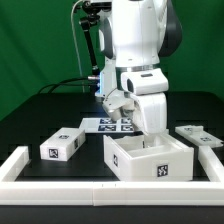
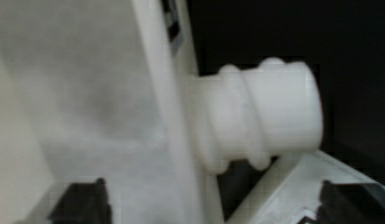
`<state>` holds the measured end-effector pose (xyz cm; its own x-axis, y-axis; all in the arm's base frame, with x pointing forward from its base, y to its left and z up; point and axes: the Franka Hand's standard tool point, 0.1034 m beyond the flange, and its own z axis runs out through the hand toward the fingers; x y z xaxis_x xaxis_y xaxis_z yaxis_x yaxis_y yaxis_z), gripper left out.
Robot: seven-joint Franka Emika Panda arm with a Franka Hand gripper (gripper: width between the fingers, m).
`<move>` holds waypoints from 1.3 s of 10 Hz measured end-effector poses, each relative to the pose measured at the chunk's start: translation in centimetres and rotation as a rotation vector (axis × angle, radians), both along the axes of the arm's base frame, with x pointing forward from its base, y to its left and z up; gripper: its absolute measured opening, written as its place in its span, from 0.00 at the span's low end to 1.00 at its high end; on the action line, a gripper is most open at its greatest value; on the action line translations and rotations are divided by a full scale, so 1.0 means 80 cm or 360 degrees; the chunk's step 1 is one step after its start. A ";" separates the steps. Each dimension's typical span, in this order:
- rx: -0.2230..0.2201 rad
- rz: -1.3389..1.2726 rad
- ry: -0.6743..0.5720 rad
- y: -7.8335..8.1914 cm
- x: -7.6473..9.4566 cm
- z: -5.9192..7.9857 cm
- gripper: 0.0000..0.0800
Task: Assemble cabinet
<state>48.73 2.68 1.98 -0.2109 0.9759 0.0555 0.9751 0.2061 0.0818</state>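
You see the cabinet (image 1: pixel 150 162) standing open-topped on the bench (image 1: pixel 45 120). The pincer (image 1: pixel 150 140) reaches into it, its fingers (image 2: pixel 79 200) either side of one wall. They do not yet clamp that wall.

The cabinet (image 1: pixel 150 160) stands right beneath me, its open top walled on every side, and my gripper (image 1: pixel 150 138) hangs at its rear wall. In the wrist view that white wall fills only part of the room between my spread fingers (image 2: pixel 331 190), and a ribbed white knob (image 2: pixel 260 110) juts from it.

On the exterior view's left, bare black table (image 1: pixel 92 162) separates the cabinet from a drawer block (image 1: pixel 62 145). A flat panel (image 1: pixel 197 133) lies near on the exterior view's right. The border rail (image 1: pixel 60 188) fences the front and left edges. The marker board (image 1: pixel 110 124) lies flat behind.
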 end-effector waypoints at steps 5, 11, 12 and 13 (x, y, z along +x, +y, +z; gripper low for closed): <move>0.0000 -0.0004 0.0000 0.000 0.000 0.000 0.05; 0.0003 -0.0031 0.0002 0.001 0.000 0.000 0.05; 0.0012 -0.0150 0.0008 0.014 0.002 0.001 0.05; 0.0017 -0.0214 0.0008 0.029 0.005 0.002 0.05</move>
<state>49.13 4.99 2.15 -0.0780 0.9947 0.0667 0.9942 0.0727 0.0787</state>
